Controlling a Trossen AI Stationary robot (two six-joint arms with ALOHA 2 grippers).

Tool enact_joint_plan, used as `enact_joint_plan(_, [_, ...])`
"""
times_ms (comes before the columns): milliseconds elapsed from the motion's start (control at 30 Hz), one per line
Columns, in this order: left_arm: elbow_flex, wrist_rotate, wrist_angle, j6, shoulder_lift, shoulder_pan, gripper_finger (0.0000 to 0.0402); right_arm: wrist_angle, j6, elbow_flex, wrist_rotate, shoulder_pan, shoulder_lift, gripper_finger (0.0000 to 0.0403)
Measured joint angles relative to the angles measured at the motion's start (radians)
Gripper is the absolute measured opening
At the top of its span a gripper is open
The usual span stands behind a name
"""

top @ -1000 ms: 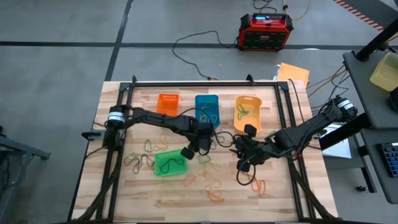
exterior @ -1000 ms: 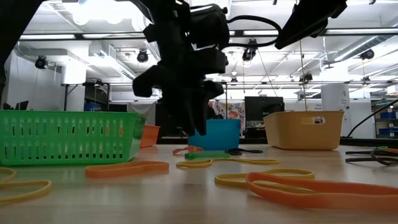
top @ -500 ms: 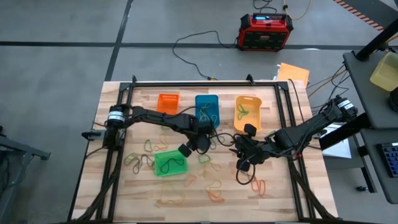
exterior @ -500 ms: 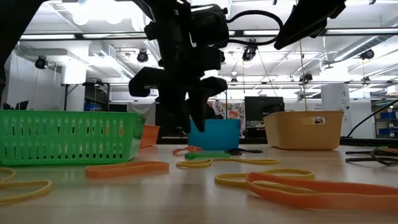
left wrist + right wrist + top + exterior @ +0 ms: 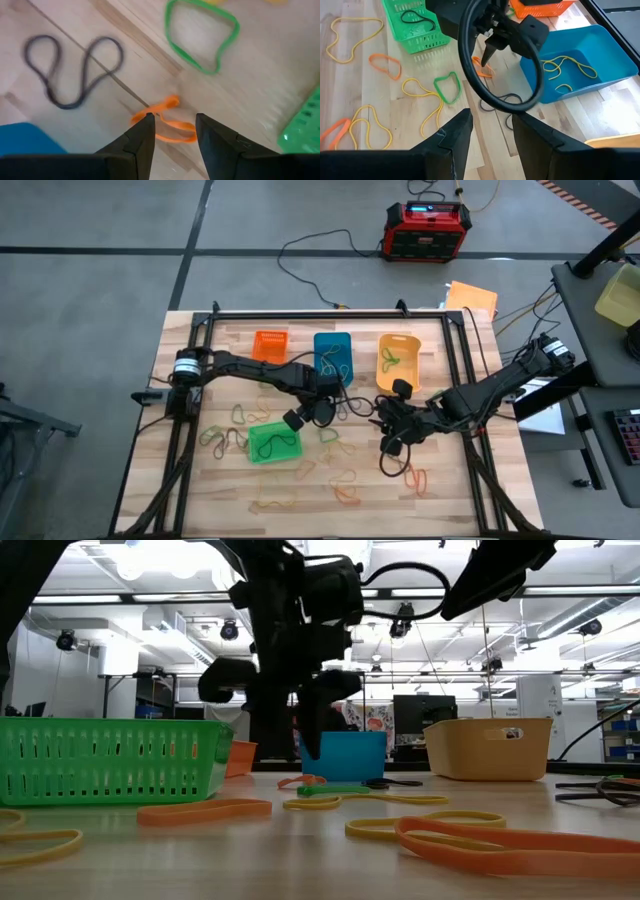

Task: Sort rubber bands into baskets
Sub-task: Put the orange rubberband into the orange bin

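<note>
While seen from above, the left gripper [image 5: 305,416] hangs between the bright green plastic basket [image 5: 272,443] and the blue plastic basket [image 5: 333,356]; the right gripper [image 5: 383,426] waits well apart.

At table height, its fingers [image 5: 227,677] stand spread, holding nothing.

From the left wrist, a thin orange rubber band [image 5: 162,120] lies crumpled just ahead between the open tips. Light and floppy, it likely needs a pinch across its doubled strands.

From the right wrist, that gripper's fingers [image 5: 457,131] are parted, empty.

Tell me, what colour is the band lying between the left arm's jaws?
Orange rubber band, clearest in the left wrist view.
</note>
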Motion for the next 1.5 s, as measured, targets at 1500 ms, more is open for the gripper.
enact_joint_plan(1500, [-0.004,0.031,0.006,0.253,0.000,0.021,0.0127,0.007,0.026,0.000,0.000,-0.006,0.000,0.0144])
